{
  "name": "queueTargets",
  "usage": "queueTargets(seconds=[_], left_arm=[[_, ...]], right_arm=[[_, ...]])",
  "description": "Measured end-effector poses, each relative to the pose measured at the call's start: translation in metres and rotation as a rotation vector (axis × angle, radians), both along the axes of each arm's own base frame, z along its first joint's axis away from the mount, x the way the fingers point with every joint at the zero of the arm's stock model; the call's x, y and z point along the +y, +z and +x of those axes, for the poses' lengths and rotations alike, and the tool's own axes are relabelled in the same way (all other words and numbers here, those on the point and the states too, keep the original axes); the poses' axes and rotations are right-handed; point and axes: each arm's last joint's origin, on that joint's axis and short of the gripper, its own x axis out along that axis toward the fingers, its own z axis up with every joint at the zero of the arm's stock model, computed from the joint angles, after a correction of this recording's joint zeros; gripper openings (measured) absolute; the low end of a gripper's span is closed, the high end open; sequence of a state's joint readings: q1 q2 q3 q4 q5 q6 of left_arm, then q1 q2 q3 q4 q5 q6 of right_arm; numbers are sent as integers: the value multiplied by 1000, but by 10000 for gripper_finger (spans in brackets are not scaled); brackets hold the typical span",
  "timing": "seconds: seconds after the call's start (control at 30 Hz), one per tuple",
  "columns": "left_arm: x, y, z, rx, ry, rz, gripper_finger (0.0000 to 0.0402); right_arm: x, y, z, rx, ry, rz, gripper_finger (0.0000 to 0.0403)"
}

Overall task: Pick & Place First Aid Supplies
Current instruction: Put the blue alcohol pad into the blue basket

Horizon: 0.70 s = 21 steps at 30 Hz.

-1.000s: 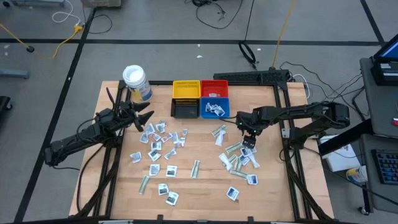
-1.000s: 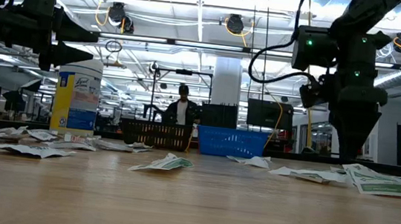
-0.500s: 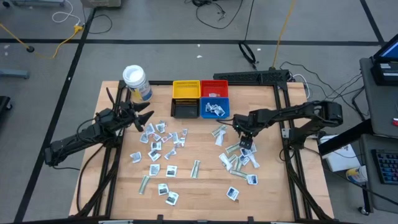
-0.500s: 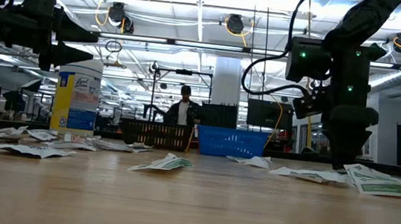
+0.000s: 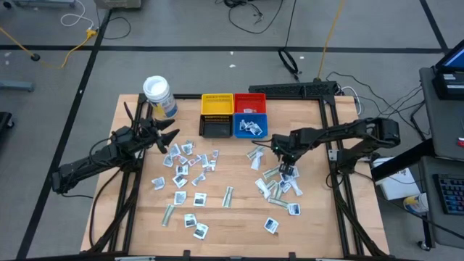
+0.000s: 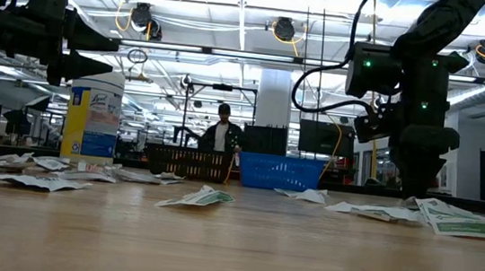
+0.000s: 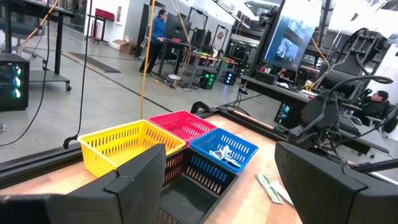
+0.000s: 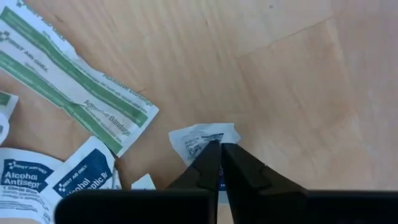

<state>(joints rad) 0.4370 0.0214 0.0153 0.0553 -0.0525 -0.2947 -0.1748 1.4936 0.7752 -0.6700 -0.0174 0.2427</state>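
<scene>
The right arm is reaching in from the table's right edge, with its wrist pointing straight down. The right gripper is sitting at table level, its fingers pressing together at the tips. The left arm is held level well above the table, reaching in from the left edge toward the middle. The left gripper is holding its fingers wide apart, gripping nothing, above the table.

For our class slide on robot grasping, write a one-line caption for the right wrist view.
Right tool shut on a small white packet on the wooden table, beside green-striped bandage strips.
</scene>
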Motion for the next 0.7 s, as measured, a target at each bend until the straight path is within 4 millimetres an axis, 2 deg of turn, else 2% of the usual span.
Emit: queueTargets(seconds=[0.1, 0.7], left_arm=[[0, 0, 0, 0, 0, 0, 306], [0, 0, 0, 0, 0, 0, 306]], right_arm=[[-1, 7, 2, 14, -7, 9, 3], [-20, 84, 19, 76, -71, 26, 1]])
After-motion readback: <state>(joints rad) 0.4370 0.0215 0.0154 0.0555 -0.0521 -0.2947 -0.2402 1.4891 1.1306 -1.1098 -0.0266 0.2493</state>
